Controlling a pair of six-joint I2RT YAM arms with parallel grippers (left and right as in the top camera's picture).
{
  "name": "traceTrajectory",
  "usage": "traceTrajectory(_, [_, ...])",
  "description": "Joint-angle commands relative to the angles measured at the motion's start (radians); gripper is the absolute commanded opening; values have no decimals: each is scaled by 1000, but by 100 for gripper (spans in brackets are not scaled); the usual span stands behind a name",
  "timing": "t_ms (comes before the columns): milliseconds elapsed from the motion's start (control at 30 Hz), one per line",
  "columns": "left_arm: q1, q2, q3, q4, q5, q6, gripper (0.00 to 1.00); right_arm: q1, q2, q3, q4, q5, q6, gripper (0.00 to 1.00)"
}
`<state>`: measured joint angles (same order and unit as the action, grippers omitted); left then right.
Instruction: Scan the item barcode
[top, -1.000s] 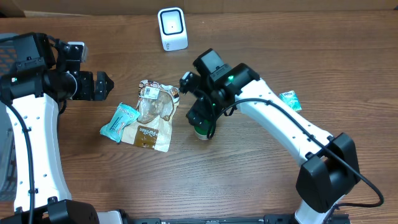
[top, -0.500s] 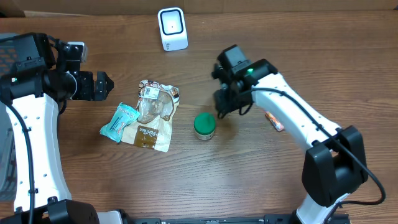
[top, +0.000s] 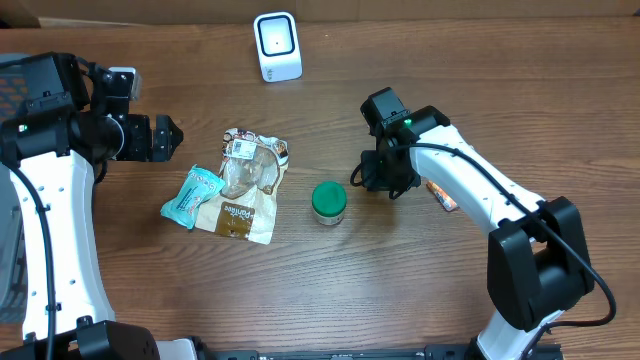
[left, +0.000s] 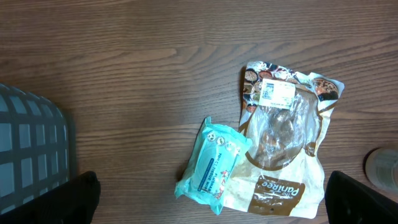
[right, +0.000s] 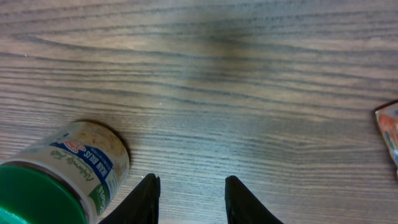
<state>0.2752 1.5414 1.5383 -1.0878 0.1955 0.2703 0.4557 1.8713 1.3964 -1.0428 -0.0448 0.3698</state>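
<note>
My right gripper (right: 189, 186): fingers (right: 144, 200) slightly apart, empty. Just beside them, not between: green-lidded jar (right: 59, 177). Best: widen, centre over jar, grip leaving label (right: 93, 163) uncovered.

Two robot arms with curved white shells and black joints: left arm (top: 60, 230) at frame left, right arm (top: 480, 200) at frame right. Black cables (top: 455, 152) run alongside; green light (top: 407, 124) near the wrist; right gripper (right: 193, 182) black.
</note>
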Motion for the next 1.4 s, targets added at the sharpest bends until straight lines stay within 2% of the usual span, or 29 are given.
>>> traceTrajectory(0, [-1,-5,23,0,11,14,99,23,-11,-12,-7,7,27,32])
traceTrajectory(867, [-1,-5,23,0,11,14,100,186,-11,-17,-63,-105,27,29])
traceTrajectory(1367, [-1,-5,23,0,11,14,100,216,-11,-17,46,-203,53,29])
